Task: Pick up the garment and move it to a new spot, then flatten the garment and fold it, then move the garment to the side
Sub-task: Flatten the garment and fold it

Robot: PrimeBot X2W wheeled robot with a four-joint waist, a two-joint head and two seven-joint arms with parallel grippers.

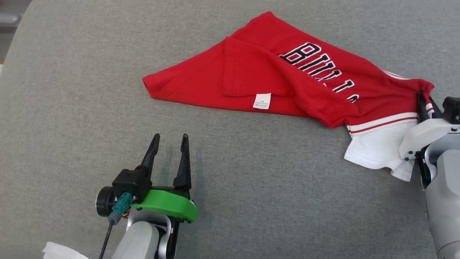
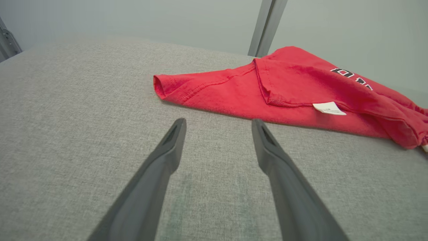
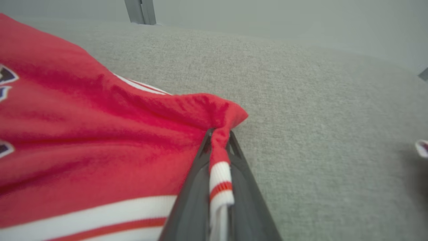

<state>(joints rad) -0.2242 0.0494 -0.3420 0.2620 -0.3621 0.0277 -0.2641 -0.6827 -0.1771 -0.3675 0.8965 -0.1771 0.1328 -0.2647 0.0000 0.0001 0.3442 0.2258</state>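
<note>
Two fingers of my right gripper (image 3: 219, 134) clamp a sleeve edge of the red garment (image 1: 273, 79); my left gripper (image 1: 170, 136) hovers spread over the grey cushion's (image 1: 72, 108) near part. The garment sprawls across its far part, soft and limp, so I'd pinch the opposite hem.

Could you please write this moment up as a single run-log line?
phase: garment pickup | right gripper: shut on red garment at its edge | left gripper: open, not touching it | support: grey fabric surface
</note>
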